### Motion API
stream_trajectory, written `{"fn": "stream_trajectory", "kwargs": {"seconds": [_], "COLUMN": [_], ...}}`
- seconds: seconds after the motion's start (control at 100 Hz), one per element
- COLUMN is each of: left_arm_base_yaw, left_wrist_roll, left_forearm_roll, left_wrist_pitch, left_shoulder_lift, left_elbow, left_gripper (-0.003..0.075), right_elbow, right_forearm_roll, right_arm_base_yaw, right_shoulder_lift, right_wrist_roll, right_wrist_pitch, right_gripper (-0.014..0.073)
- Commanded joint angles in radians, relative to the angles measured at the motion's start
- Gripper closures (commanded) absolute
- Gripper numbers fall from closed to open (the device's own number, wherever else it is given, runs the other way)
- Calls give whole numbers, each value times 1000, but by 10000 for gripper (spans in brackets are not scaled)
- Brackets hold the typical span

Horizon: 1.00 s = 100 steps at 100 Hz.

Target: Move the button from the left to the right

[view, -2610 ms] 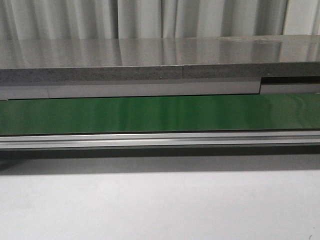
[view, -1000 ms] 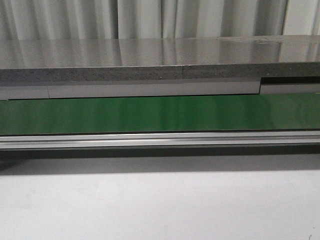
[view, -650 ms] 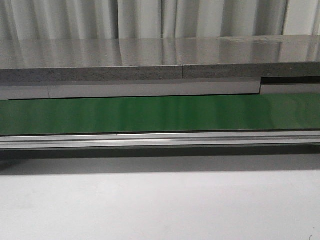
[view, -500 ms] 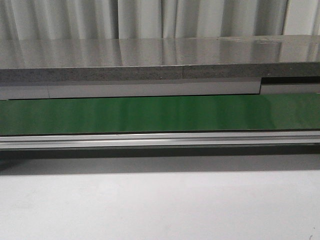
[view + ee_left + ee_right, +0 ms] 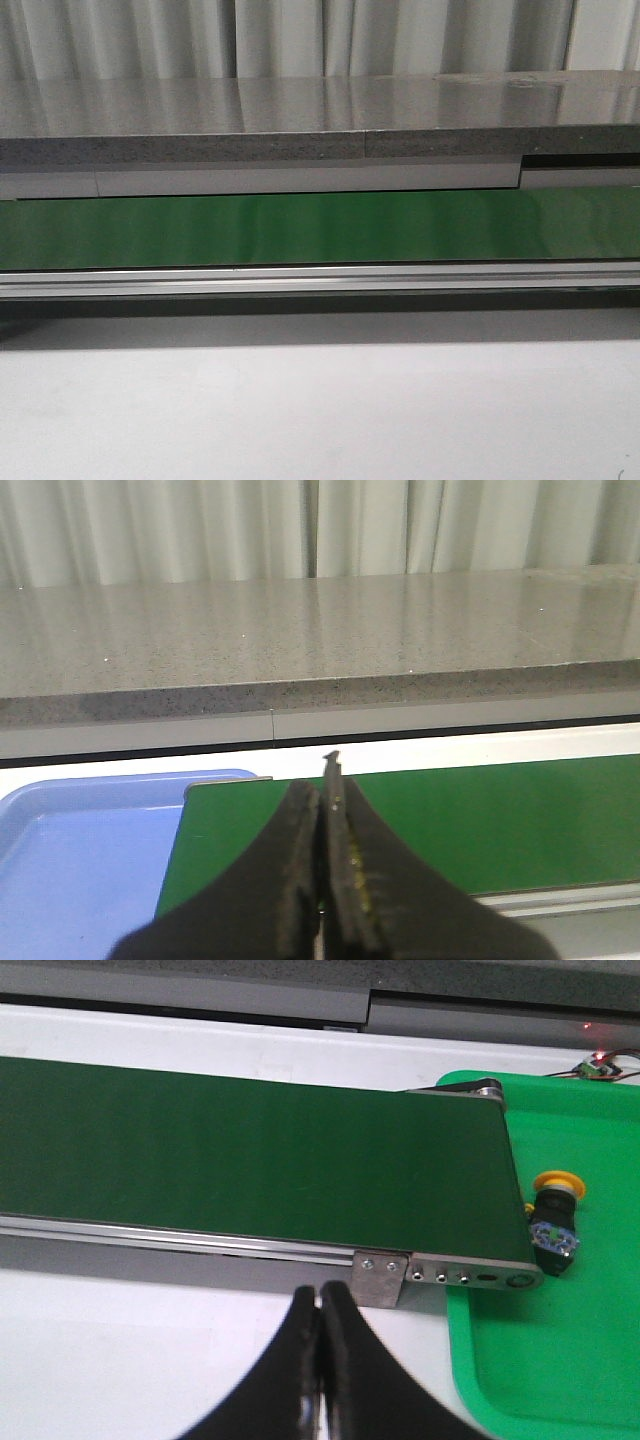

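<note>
**benchwatcher:** Right wrist view is the only one that shows it. The small push-button with a round yellow cap on a black blocky body [image 5: 553, 1219] is lying on its side in the bright green plastic tray [image 5: 590, 1360], just beside the end of the dark green conveyor belt [image 5: 250, 1160]. From the right end effector [image 5: 320, 1305] it sits at about 2 o'clock, well apart. Cap points to roughly 12, body trails to 6, so its long axis runs along the belt's end roller.

**armfan_22:** And both end effectors?

**benchwatcher:** Right one is closed tight, fingers pressed together, holding nothing. Same for the left end effector [image 5: 323, 810]: fingers together, empty, hovering over the belt's other end next to a pale blue plastic tray [image 5: 80, 870]. No button shows there.

**armfan_22:** So the right arm is nearer?

**benchwatcher:** By a lot, I'd say. Front view shows just belt, the grey stone bench [image 5: 300, 120] behind it, and no arms.
</note>
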Motion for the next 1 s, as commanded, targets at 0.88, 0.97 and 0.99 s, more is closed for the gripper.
{"fn": "stream_trajectory", "kwargs": {"seconds": [0.88, 0.97, 0.99], "left_arm_base_yaw": [-10, -10, -10], "left_wrist_roll": [-2, -2, -2], "left_forearm_roll": [-6, -6, -6], "left_wrist_pitch": [-83, -83, -83], "left_shoulder_lift": [9, 9, 9], "left_elbow": [-26, -26, -26], "left_gripper": [741, 741, 741], "right_elbow": [440, 452, 452], "right_forearm_roll": [-166, -157, -157], "right_arm_base_yaw": [179, 174, 171], "right_shoulder_lift": [-476, -476, -476], "right_wrist_roll": [266, 266, 266], "right_wrist_pitch": [-431, -462, -468], "right_gripper": [661, 661, 661]}}
